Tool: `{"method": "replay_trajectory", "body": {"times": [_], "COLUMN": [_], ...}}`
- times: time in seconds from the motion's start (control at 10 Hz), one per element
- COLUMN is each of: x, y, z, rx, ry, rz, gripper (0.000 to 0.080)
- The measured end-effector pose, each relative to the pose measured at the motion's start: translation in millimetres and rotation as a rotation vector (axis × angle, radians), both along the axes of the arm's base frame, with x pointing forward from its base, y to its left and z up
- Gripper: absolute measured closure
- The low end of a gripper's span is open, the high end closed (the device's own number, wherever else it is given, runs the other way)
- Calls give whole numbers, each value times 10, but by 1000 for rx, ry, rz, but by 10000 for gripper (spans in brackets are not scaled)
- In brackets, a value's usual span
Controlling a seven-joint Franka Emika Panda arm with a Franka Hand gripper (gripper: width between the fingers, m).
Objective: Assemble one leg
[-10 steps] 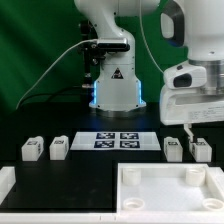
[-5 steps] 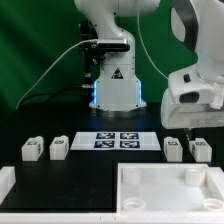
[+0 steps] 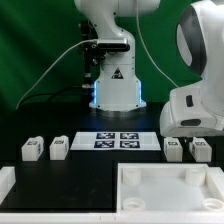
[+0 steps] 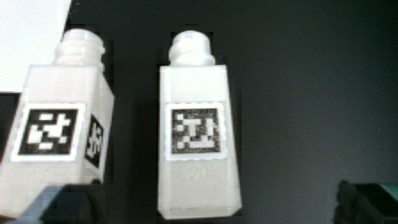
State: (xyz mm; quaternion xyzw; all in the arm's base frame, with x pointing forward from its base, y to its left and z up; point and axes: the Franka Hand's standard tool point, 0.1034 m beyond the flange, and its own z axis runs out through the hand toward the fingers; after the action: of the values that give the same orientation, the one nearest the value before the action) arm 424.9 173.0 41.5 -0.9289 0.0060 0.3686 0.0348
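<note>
The white arm (image 3: 197, 95) bulks at the exterior view's right edge, cut off by the frame, and it hides the end effector in that view. The matte black table (image 3: 90, 180) lies bare in front of the marker board (image 3: 120, 140). Nearer the camera than that board, a flat white panel (image 3: 170, 190) with raised corner sockets runs out of frame. To the board's exterior-view left stand two spare pegs (image 3: 59, 148).

The leg (image 4: 196, 130) stands to the board's exterior-view right, under the arm. It is a smooth white block with a rounded knob and a square tag. Its twin (image 4: 63, 125) lies parallel, just beside it, a thin dark gap between them. The end effector (image 4: 210, 205) is spread wide and holds nothing. Its dim fingertips (image 4: 370, 197) are hard to make out.
</note>
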Motion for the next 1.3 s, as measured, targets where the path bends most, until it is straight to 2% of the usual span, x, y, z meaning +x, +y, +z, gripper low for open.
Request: {"method": "replay_trajectory", "body": {"times": [0.3, 0.7, 1.0, 1.1, 1.2, 1.3], "x": [-13, -230, -291, -291, -291, -292], "y": [1, 34, 42, 41, 41, 40], "z": [-6, -250, -326, -326, -326, -326], "rx": [-1, -9, -14, -13, -13, -13], "ry": [2, 52, 70, 70, 70, 70], "rz": [1, 10, 12, 12, 13, 13], "gripper": [151, 151, 151, 238, 397, 397]}}
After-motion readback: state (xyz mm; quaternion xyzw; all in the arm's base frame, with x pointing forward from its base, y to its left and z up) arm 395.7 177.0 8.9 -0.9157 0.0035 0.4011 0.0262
